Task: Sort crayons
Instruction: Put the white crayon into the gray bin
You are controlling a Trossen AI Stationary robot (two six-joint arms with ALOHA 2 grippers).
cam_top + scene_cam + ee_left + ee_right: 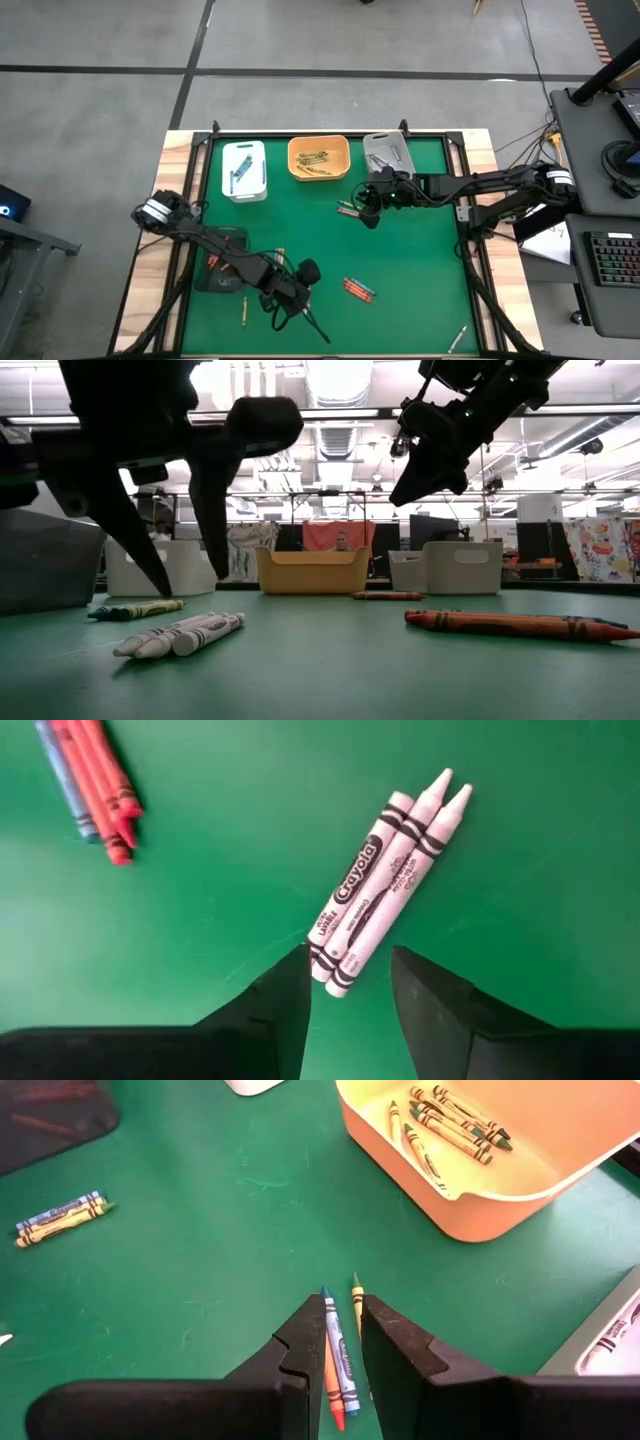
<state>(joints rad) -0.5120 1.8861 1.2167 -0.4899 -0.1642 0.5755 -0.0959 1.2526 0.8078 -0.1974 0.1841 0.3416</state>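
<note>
While the left gripper [290, 296] hangs near the counter's [400, 250] front edge, the left wrist view shows its dark fingers spread apart over three paper-wrapped white crayons [385, 880], gripping nothing. Right gripper [345, 1355] hovers narrowly parted above thin red and blue crayons [337, 1365], empty too.

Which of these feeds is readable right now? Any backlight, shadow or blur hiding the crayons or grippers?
Low view: ceiling lights backlight both arms, so the left gripper is a black silhouette; the white crayons below stay legible, the room behind is soft. Left wrist view: evenly lit, labels on the white crayons are readable. High view: even light, but the crayons show as tiny slivers.
</note>
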